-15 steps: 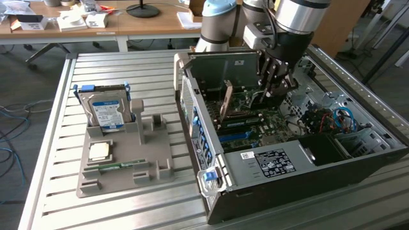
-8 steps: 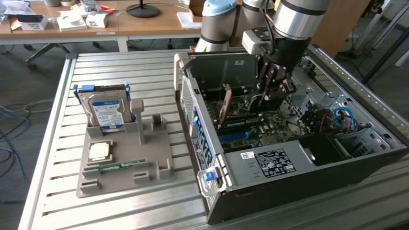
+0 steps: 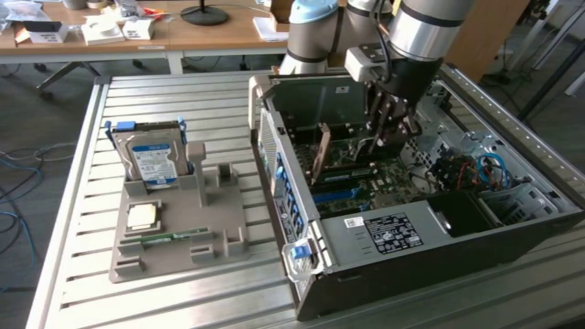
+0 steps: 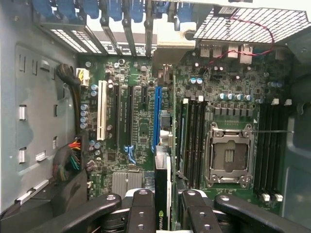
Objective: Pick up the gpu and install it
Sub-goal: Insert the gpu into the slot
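Finding: a robotics lab set up in an office-type room.

Evidence: an arm (image 3: 429, 27) stands at a slatted metal table (image 3: 183, 301) and reaches into an open PC case (image 3: 366, 274). Its gripper (image 4: 165, 194) is clamped on a gpu (image 4: 162, 170) above the motherboard (image 4: 131, 131).

Beside the case, a grey fixture (image 3: 219, 199) presents parts in moulded slots: a hard drive (image 3: 151, 161), a square chip (image 3: 142, 216) and a memory stick (image 3: 169, 236).

Behind the table, wooden desks (image 3: 219, 34) carry small boxes (image 3: 101, 31) and a lamp base (image 3: 203, 15). Loose cables (image 3: 18, 164) lie on the floor (image 3: 55, 96) at the exterior view's left.
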{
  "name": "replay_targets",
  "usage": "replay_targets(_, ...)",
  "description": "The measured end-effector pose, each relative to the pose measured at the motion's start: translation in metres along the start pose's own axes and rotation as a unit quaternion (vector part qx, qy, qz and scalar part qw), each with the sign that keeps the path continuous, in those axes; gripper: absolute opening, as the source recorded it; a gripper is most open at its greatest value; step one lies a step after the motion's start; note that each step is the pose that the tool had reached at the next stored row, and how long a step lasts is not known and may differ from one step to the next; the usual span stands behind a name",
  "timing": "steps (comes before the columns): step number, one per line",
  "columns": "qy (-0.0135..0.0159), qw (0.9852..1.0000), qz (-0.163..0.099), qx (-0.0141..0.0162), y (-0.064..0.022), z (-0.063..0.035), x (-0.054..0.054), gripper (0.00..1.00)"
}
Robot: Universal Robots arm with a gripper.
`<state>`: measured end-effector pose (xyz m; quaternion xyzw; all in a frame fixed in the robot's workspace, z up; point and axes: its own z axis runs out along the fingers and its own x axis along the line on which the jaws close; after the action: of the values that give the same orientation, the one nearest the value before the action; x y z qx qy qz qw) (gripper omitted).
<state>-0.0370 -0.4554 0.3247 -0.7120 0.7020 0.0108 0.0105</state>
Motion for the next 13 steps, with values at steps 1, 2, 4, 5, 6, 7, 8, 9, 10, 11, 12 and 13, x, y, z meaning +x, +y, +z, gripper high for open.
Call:
replay_targets(1, 0.0, 1.0, 0.0, 0.0, 0.0001, 0.0014, 0.0, 0.26)
replay_targets(2, 0.0, 1.0, 0.0, 0.0, 0.0001, 0.0028, 0.0, 0.26)
replay_targets(4, 0.0001, 1.0, 0.0, 0.0, 0.0003, 0.0054, 0.0, 0.26)
replay_targets(5, 0.0001, 1.0, 0.0, 0.0, 0.0003, 0.0068, 0.0, 0.26)
replay_targets(6, 0.0002, 1.0, 0.0, 0.0, 0.0004, 0.0083, 0.0, 0.26)
replay_targets(7, 0.0003, 1.0, 0.0, 0.0, 0.0005, 0.0098, 0.0, 0.26)
replay_targets(8, 0.0004, 1.0, 0.001, 0.0, 0.0007, 0.0114, 0.0, 0.26)
replay_targets(9, 0.0004, 1.0, 0.001, 0.0, 0.0007, 0.0126, 0.0, 0.26)
replay_targets(10, 0.0005, 1.0, 0.001, 0.0, 0.0007, 0.0131, 0.0, 0.26)
replay_targets(11, 0.0006, 1.0, 0.001, 0.0, 0.0007, 0.013, 0.0, 0.26)
replay_targets(12, 0.0007, 1.0, 0.001, -0.0001, 0.0007, 0.0131, 0.0, 0.26)
replay_targets(13, 0.0007, 1.0, 0.001, 0.0, 0.0011, 0.0133, 0.0, 0.26)
